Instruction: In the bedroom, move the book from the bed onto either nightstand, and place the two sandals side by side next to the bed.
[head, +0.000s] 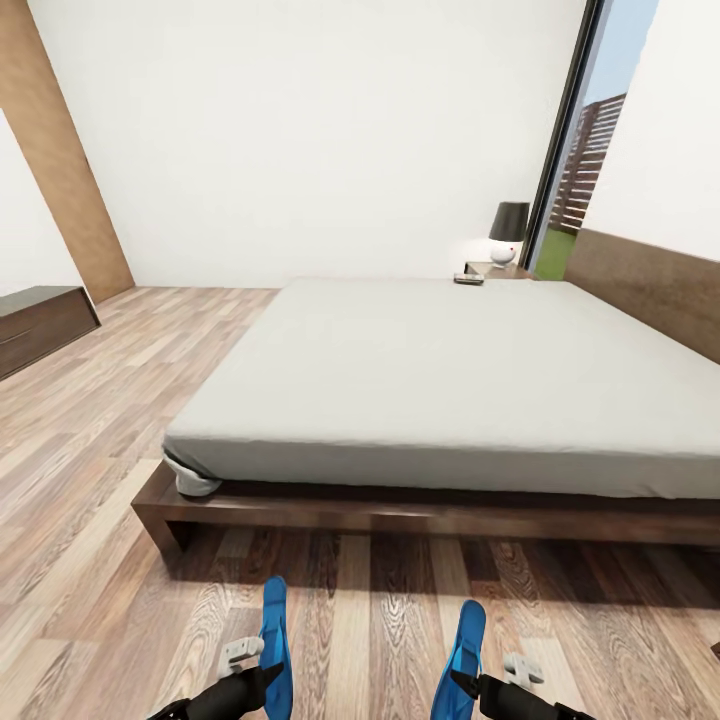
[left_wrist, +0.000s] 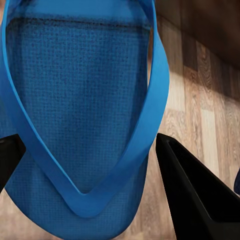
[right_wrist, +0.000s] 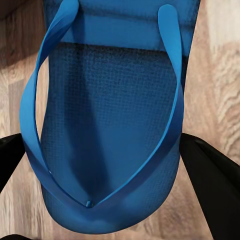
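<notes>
Lying near the far edge of the bed (head: 450, 380), by the nightstand (head: 497, 268): book (head: 468, 279). Held with toes toward me over the floor (head: 90, 430) just before the bed frame, one sandal per hand, presumably for setting down side by side: left sandal (head: 275, 640), right sandal (head: 464, 645). Reaching forward, clamping on the straps: left hand (head: 262, 678), right hand (head: 462, 684).

White walls (head: 300, 130), plank floor (head: 90, 420), tall window (head: 590, 130).
</notes>
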